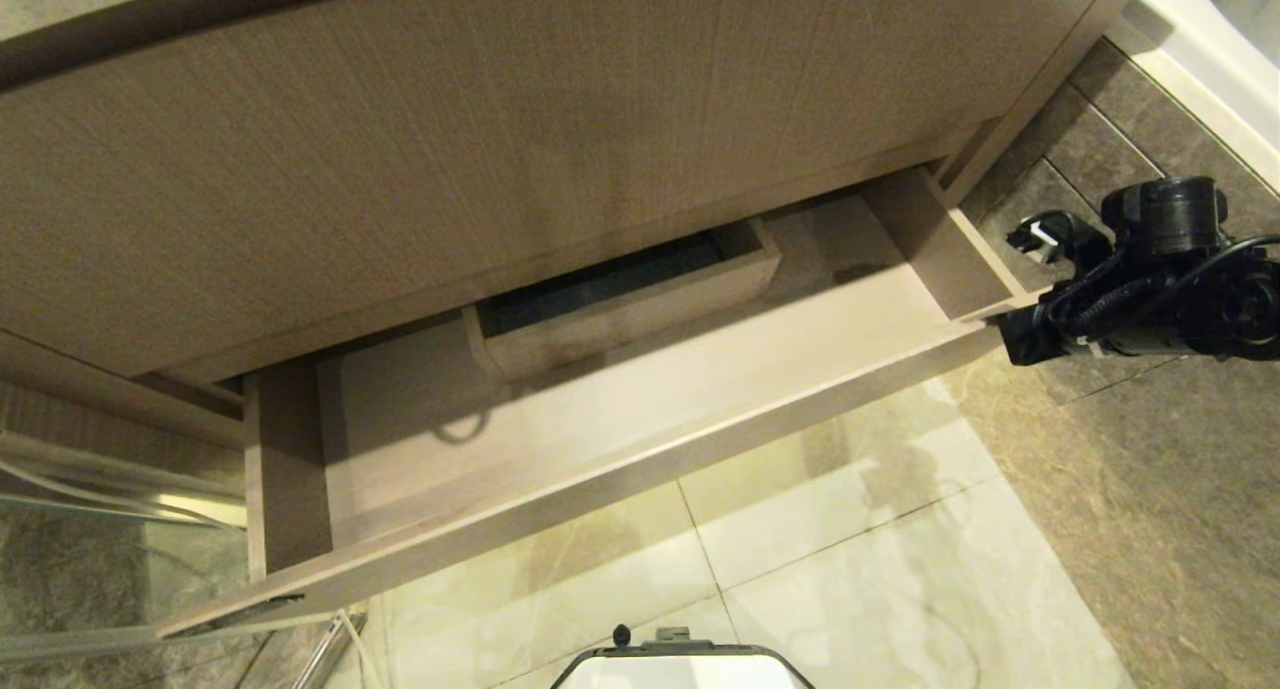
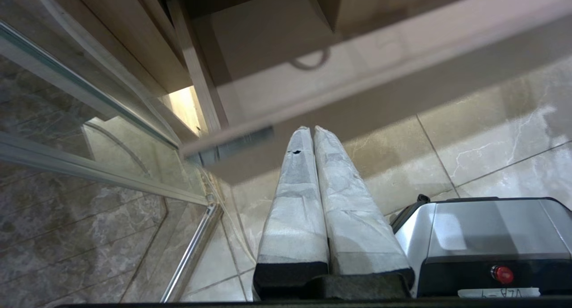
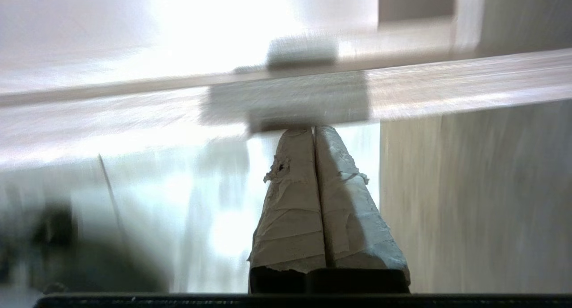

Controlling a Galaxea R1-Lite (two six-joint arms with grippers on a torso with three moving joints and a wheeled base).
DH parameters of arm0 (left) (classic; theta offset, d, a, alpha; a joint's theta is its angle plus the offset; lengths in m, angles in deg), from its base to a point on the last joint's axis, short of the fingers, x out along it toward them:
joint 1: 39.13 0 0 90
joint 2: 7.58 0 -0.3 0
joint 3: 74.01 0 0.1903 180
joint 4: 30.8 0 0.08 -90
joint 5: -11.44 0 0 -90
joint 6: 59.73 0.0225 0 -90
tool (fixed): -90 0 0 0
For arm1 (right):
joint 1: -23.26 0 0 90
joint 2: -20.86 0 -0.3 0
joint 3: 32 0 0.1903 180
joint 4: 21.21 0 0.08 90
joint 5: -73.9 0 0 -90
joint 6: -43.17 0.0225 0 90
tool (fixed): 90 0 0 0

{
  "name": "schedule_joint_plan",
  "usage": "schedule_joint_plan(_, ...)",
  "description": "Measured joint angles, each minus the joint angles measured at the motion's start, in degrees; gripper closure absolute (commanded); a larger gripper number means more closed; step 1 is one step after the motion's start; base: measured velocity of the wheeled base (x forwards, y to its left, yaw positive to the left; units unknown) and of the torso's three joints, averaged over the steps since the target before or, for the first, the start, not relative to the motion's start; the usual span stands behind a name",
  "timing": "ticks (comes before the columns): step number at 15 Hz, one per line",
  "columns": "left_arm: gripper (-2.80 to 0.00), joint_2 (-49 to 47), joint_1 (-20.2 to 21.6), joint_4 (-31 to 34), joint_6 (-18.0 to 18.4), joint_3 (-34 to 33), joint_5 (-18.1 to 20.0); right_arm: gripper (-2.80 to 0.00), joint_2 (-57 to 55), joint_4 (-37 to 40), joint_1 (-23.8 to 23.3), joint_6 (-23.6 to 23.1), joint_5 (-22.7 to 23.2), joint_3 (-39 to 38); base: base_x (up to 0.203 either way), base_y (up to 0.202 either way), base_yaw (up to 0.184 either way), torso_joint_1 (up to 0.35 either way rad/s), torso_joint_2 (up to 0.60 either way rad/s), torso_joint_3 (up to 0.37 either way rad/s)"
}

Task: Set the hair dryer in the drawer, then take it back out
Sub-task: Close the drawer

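Right wrist view: the right gripper [image 3: 314, 130] has its two tape-wrapped fingers [image 3: 292, 196] pressed flat together, fully closed, with nothing between them. The fingertips sit just under a pale wood-grain edge of the drawer [image 3: 447, 86], at or very near it; motion blur makes it impossible to tell whether they touch. Brown stone-tile floor fills the side beyond.

In the head view, the right arm [image 1: 1150, 289], black and wrapped in cables, reaches in from the right edge, level with the right end of the drawer front [image 1: 700, 449]. Its fingers are hidden there.

The left gripper [image 2: 313, 130] shows in the left wrist view, its white-wrapped fingers [image 2: 295, 200] also closed together and empty, hanging above pale marble floor tiles [image 2: 469, 133], close to the left corner of the drawer where a small dark label [image 2: 237, 142] sits. The robot's silver base with a red button [image 2: 502, 273] lies beside it.

The drawer stands pulled out from under the tall wood-grain panel [image 1: 450, 149] of the vanity. Inside is a boxed rectangular cut-out [image 1: 620, 294] toward the back, with bare drawer floor around it and a faint loop-shaped mark [image 1: 460, 431] on that floor. The hair dryer is not visible in any view. A glass shower screen with a metal rail [image 2: 103, 176] stands to the left.
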Motion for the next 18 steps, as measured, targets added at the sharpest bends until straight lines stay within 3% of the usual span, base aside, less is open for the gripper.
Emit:
schedule_joint_plan(4,0.0,0.0,0.0,0.0,0.0,0.0,0.0,0.0,0.3,-11.8,3.6,4.0,1.9,0.4,0.0,0.0,0.0,0.0,0.0,0.0)
schedule_joint_plan(10,0.0,0.0,0.0,0.0,0.0,0.0,0.0,0.0,1.1,-10.3,4.2,3.3,1.4,-0.5,0.0,0.0,0.0,0.0,0.0,0.0)
schedule_joint_plan(15,0.0,0.0,0.0,0.0,0.0,0.0,0.0,0.0,-0.6,-13.6,3.5,-5.7,-2.0,-2.6,0.0,0.0,0.0,0.0,0.0,0.0)
schedule_joint_plan(18,0.0,0.0,0.0,0.0,0.0,0.0,0.0,0.0,-5.2,-23.2,3.5,-8.6,-2.0,-2.2,0.0,0.0,0.0,0.0,0.0,0.0)
